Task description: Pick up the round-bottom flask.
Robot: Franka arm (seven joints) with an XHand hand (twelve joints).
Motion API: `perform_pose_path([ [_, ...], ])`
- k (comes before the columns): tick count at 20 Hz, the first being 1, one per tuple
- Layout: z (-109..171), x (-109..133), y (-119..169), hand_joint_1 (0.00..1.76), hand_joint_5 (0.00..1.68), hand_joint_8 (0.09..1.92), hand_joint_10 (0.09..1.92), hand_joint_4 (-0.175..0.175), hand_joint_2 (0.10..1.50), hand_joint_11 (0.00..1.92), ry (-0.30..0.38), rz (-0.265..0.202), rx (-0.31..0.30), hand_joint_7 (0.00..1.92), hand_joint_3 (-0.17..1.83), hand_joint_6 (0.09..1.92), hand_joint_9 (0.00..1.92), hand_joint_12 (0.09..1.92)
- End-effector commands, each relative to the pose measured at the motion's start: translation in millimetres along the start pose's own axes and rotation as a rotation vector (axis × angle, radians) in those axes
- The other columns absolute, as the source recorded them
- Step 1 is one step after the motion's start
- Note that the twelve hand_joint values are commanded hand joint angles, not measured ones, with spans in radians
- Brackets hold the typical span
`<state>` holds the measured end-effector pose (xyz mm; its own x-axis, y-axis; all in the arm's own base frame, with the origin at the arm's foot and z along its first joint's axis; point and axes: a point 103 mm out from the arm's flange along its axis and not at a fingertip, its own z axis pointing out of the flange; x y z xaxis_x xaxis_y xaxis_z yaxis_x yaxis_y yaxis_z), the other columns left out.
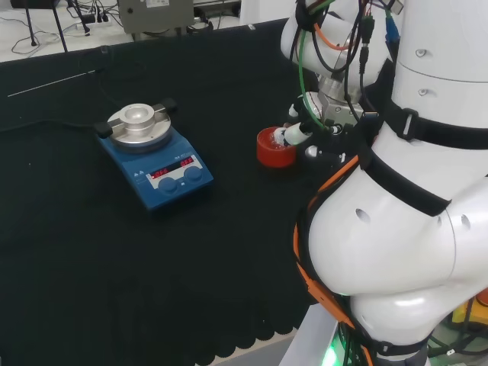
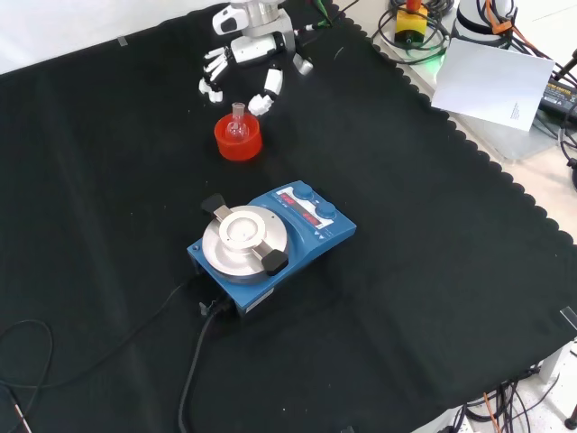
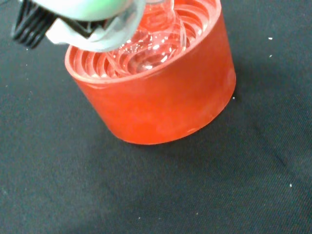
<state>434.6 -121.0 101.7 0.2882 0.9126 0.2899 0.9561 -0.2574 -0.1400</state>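
The round-bottom flask point(image 2: 238, 126) sits in a red ribbed stand point(image 2: 238, 139) on the black cloth point(image 2: 433, 271), neck upright. In the front view it lies at about six o'clock from the hand point(image 2: 245, 56), which hovers just beyond it with fingers spread and relaxed, holding nothing (one fingertip point(image 2: 261, 104) hangs near the neck). The blue hotplate stirrer point(image 2: 270, 248) stands well apart, at five o'clock from the stand. Reaching the neck likely calls for a short approach along that line.

A: Where do the cameras sit?
B: Head view looks from behind the arm; front view faces it, high; wrist view is close. All share the red stand point(image 1: 275, 148) point(image 2: 238, 138) point(image 3: 161, 92).
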Motion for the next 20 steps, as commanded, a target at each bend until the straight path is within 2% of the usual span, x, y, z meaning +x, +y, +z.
perform_pose_path([
  [1,3.4,-4.1,-0.1,0.87,0.53,0.72,0.75,-0.075,0.54,0.00,0.008,-0.007,0.005,0.26,0.64,0.73,0.38,1.37],
  [8,12.1,-3.6,1.4,0.87,0.59,0.71,0.74,-0.076,0.55,0.00,0.013,-0.013,0.024,0.27,0.62,0.82,0.39,1.38],
  [20,10.2,-5.4,5.5,0.89,0.70,0.72,0.74,-0.081,0.58,0.00,0.017,-0.025,0.021,0.29,0.63,0.89,0.41,1.38],
])
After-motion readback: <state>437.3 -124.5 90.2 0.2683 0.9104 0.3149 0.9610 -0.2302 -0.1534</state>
